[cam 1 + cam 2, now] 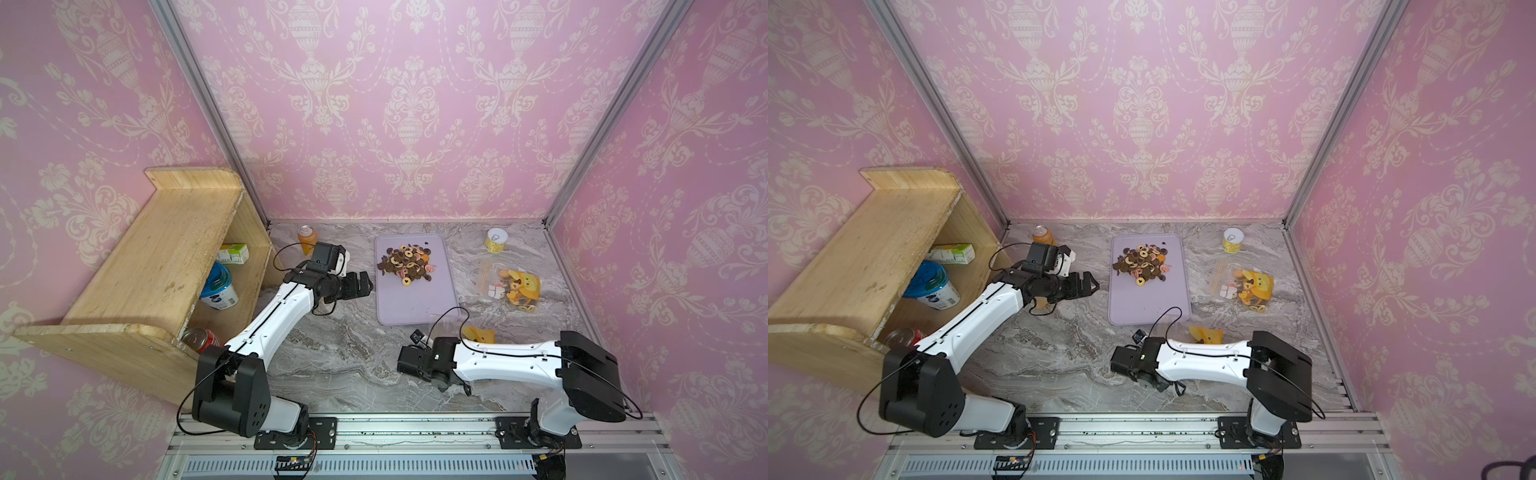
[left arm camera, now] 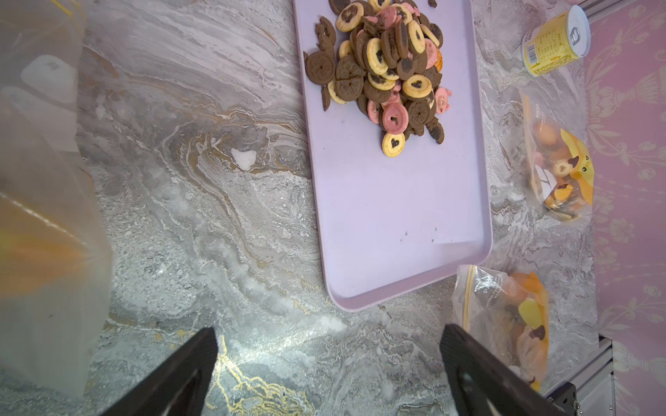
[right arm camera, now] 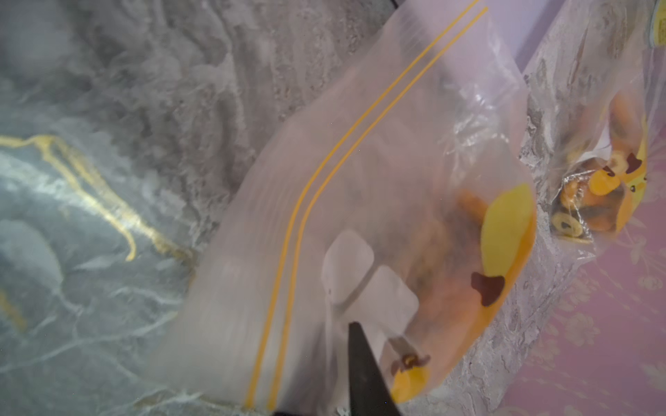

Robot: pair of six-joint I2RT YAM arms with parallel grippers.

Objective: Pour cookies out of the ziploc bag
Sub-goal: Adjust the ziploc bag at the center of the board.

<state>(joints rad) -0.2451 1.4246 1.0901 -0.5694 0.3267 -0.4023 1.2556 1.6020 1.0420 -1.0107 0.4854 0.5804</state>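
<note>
Cookies (image 1: 408, 262) lying heaped at far end of lavender tray (image 1: 415, 309). Left gripper (image 1: 365, 284) hovering beside tray, jaws spread wide, holding nothing. Right gripper (image 3: 338, 374) pressing close over ziploc bag (image 3: 360, 216) on marble; only one finger showing, so grip impossible to tell. Second bag (image 1: 513, 284) lying nearby, holding more cookies.

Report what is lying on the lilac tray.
A heap of cookies, brown, yellow and pink, sits on the far half of the tray; a few dark crumbs dot the bare near half. Cookies at the bottom of the heap are covered by those above.
</note>
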